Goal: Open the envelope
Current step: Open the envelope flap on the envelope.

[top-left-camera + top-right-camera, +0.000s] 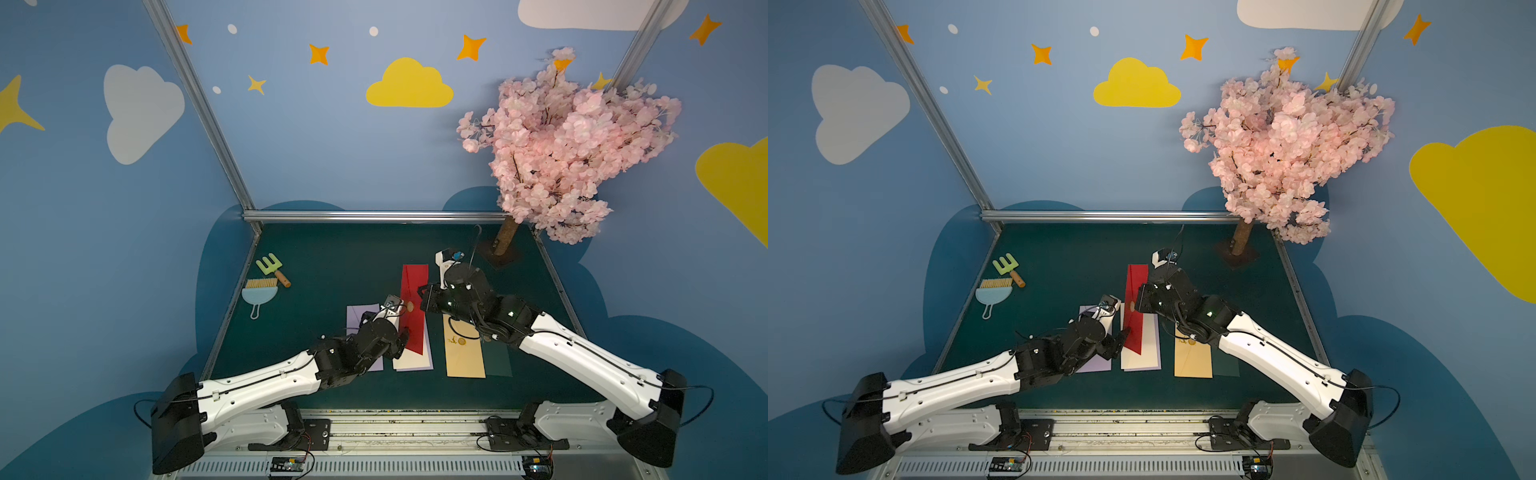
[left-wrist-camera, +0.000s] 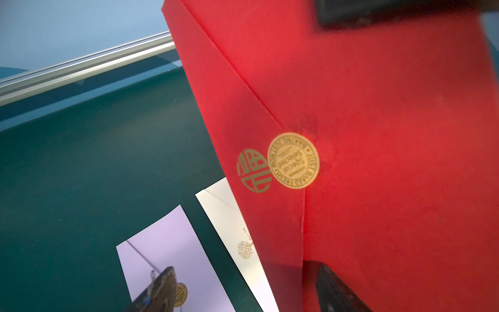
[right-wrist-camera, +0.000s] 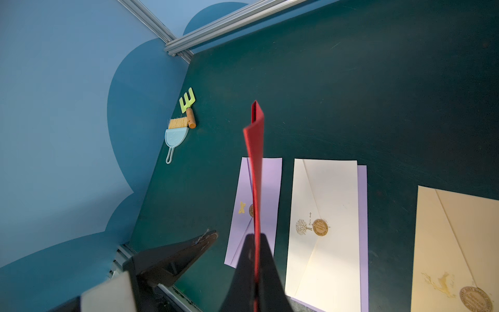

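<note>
Right wrist view: red envelope (image 3: 255,167) hangs edge-on, pinched between the pressed-together right jaws, clear of the desk (image 3: 351,94); left jaws stand spread astride its lower corner; gold seal (image 2: 293,160) pins the flap, so opening is not yet begun.

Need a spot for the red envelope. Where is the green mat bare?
Bare: the far stretch between the pale blue plastic brush and the pink blossom tree's trunk; the near strip before the row of paper envelopes, which is crowded.
</note>
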You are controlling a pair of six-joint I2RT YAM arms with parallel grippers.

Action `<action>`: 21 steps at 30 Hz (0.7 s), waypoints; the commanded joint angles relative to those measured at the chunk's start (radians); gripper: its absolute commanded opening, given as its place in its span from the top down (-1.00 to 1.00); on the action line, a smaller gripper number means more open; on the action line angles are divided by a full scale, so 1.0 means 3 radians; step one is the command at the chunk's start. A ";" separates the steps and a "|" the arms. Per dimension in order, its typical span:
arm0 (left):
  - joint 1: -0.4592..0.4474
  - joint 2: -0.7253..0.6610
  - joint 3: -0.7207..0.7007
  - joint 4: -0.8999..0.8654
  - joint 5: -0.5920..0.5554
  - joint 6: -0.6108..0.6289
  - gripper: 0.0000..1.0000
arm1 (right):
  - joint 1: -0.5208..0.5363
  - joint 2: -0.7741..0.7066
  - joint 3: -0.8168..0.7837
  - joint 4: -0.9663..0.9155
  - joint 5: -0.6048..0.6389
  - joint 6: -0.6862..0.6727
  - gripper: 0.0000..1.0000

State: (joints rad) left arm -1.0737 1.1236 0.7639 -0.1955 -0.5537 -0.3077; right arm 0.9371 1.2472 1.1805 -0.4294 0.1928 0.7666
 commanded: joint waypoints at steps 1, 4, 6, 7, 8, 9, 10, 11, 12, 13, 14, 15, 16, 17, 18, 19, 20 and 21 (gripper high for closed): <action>0.0025 -0.0040 0.0071 -0.0088 -0.0132 -0.0071 -0.64 | 0.0039 0.0007 0.0144 -0.0071 0.0062 0.0000 1.00; 0.0045 -0.0035 0.0073 -0.0122 -0.0163 -0.0110 -0.64 | 0.0059 0.0010 0.0146 -0.0076 0.0067 0.0006 1.00; 0.0063 -0.0030 0.0086 -0.0173 -0.0208 -0.0152 -0.65 | 0.0071 0.0005 0.0136 -0.0080 0.0088 0.0006 1.00; 0.0074 -0.0030 0.0085 -0.0190 -0.0215 -0.0165 -0.65 | 0.0073 0.0005 0.0135 -0.0085 0.0091 0.0006 1.00; 0.0086 -0.0033 0.0081 -0.0201 -0.0215 -0.0179 -0.65 | 0.0076 0.0002 0.0133 -0.0092 0.0089 0.0006 1.00; 0.0099 -0.0037 0.0075 -0.0207 -0.0217 -0.0190 -0.64 | 0.0078 0.0009 0.0135 -0.0096 0.0083 0.0005 1.00; 0.0106 -0.0038 0.0073 -0.0205 -0.0215 -0.0195 -0.65 | 0.0078 0.0015 0.0130 -0.0099 0.0074 0.0006 1.00; 0.0112 -0.0046 0.0070 -0.0203 -0.0214 -0.0200 -0.64 | 0.0080 0.0016 0.0128 -0.0108 0.0063 0.0006 1.00; 0.0120 -0.0049 0.0066 -0.0197 -0.0220 -0.0209 -0.64 | 0.0081 0.0018 0.0130 -0.0108 0.0066 0.0009 1.00; 0.0127 -0.0054 0.0063 -0.0193 -0.0225 -0.0212 -0.64 | 0.0085 0.0020 0.0124 -0.0104 0.0063 0.0016 1.00; 0.0130 -0.0051 0.0062 -0.0202 -0.0235 -0.0221 -0.64 | 0.0082 0.0020 0.0120 -0.0100 0.0063 0.0021 1.00; 0.0130 -0.0057 0.0062 -0.0207 -0.0248 -0.0226 -0.65 | 0.0091 0.0023 0.0119 -0.0098 0.0060 0.0022 1.00; 0.0132 -0.0060 0.0061 -0.0202 -0.0246 -0.0222 -0.64 | 0.0092 0.0029 0.0120 -0.0098 0.0052 0.0023 1.00; 0.0132 -0.0061 0.0059 -0.0202 -0.0253 -0.0217 -0.64 | 0.0093 0.0028 0.0120 -0.0094 0.0052 0.0022 1.00; 0.0133 -0.0069 0.0059 -0.0202 -0.0256 -0.0220 -0.65 | 0.0096 0.0035 0.0118 -0.0094 0.0047 0.0022 1.00; 0.0133 -0.0074 0.0057 -0.0196 -0.0263 -0.0222 -0.65 | 0.0096 0.0039 0.0119 -0.0093 0.0033 0.0022 1.00; 0.0132 -0.0075 0.0061 -0.0195 -0.0271 -0.0219 -0.64 | 0.0098 0.0043 0.0117 -0.0093 0.0036 0.0025 1.00; 0.0132 -0.0084 0.0058 -0.0192 -0.0279 -0.0216 -0.65 | 0.0103 0.0044 0.0115 -0.0093 0.0030 0.0031 1.00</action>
State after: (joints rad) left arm -1.0405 1.1198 0.7647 -0.2420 -0.6102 -0.3660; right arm 0.9596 1.2530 1.1954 -0.4419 0.2012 0.7708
